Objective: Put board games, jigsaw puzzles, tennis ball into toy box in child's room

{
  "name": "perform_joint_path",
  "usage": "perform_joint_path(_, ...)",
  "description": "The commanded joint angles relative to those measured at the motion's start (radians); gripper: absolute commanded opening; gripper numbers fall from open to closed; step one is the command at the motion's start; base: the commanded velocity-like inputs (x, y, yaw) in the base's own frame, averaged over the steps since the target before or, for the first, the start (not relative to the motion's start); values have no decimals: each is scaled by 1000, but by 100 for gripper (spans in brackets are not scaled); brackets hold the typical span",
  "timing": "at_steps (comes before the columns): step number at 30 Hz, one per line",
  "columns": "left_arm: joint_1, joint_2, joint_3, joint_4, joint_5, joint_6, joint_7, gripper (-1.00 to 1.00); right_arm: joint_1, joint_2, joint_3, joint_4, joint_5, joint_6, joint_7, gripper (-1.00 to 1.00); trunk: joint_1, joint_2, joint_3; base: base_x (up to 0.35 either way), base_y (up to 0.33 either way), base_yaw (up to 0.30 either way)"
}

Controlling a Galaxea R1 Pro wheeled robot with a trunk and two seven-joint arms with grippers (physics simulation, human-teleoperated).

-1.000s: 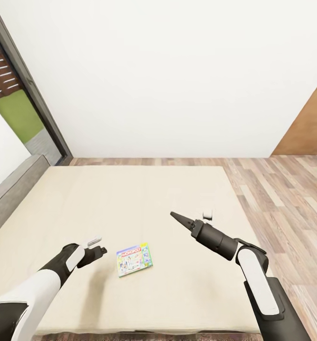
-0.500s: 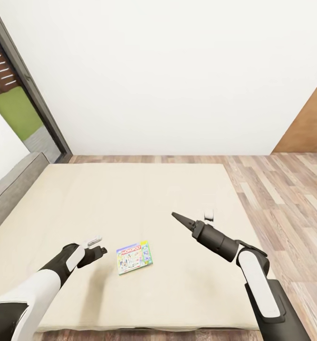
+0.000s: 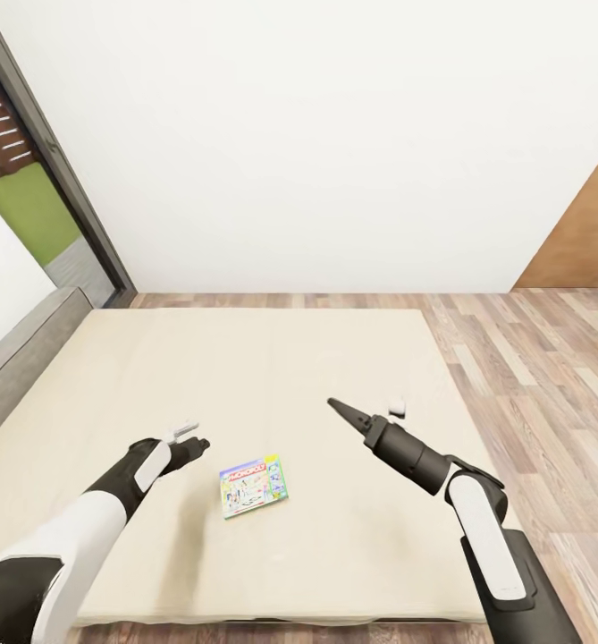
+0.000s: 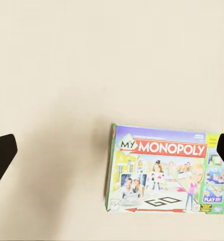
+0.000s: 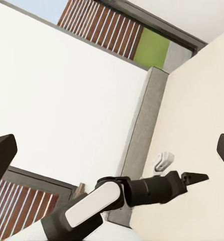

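One board game (image 3: 255,487) lying flat on the bed (image 3: 272,376), just beside the left tool (image 3: 194,442), fingers spread wide. Right tool (image 3: 345,414) poised high, fingers also parted. Risk: thin box flush with soft mattress, so fingertips skidding off or shoving it away.

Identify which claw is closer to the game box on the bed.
The left claw: it hangs just beside the Monopoly box, while the right claw sits farther off.
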Motion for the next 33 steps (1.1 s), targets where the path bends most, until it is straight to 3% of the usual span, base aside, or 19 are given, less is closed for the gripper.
perform_joint_path(1, -4, 1, -7, -8, 11, -1, 9, 100, -1, -2, -1, 1, -4, 0, 0, 100, 1, -2, -2, 0, 0, 0)
perform_joint_path(20, -11, 0, -13, -114, 8, -19, 11, 100, -1, -6, -11, 0, -3, -11, 0, 100, 1, -2, -3, 0, 0, 0)
perform_joint_path(33, -11, -1, -14, -114, 7, -17, 12, 100, -1, -6, -14, 0, -4, -1, -1, 100, 1, -2, -20, 0, 0, 0)
